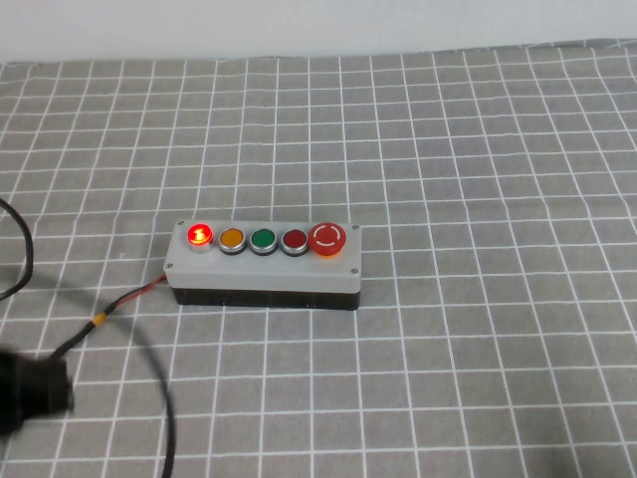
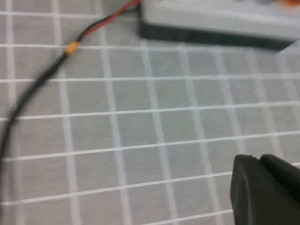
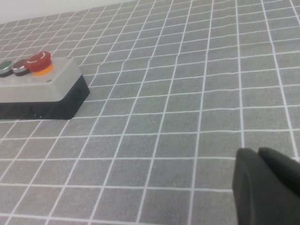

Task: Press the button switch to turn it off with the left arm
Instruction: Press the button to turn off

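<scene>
Low at the bench's near-left corner — left gripper (image 1: 30, 398), fingers shut on nothing. Farther in and rightward, mid-bench, glowing button switch (image 1: 200, 236) at the box's (image 1: 264, 271) left end. Right gripper (image 3: 267, 187) — unseen from above, shut, empty.

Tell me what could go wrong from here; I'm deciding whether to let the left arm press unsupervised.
The left gripper sits low-left, apart from the box; its cable might snag the box's wire. The lit button switch adjoins the orange button, so a misaimed press could hit that. Right gripper is parked.
</scene>
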You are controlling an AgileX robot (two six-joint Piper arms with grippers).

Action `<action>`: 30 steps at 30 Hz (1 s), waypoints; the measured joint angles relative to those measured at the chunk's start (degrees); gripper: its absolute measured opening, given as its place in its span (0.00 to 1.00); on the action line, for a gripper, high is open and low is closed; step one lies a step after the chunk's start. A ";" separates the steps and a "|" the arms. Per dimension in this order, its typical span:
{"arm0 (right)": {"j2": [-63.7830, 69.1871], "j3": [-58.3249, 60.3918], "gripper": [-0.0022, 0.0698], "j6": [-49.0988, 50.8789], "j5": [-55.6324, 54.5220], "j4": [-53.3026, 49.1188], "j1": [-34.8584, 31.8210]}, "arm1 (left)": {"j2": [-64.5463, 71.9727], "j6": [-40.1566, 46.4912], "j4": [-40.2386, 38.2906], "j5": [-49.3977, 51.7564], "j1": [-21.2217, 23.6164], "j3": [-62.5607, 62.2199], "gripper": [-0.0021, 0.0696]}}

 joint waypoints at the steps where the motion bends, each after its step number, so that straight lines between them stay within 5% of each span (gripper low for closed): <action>1: 0.00 0.00 0.01 0.00 0.00 0.00 0.00 | 2.78 0.29 1.19 1.32 0.00 -2.30 0.02; 15: 0.00 0.00 0.01 0.00 0.00 0.00 0.00 | 41.71 12.24 -2.45 1.55 0.00 -30.12 0.02; 30: 0.00 0.00 0.01 0.00 0.00 0.00 0.00 | 60.20 13.43 -2.82 3.97 -3.91 -43.81 0.02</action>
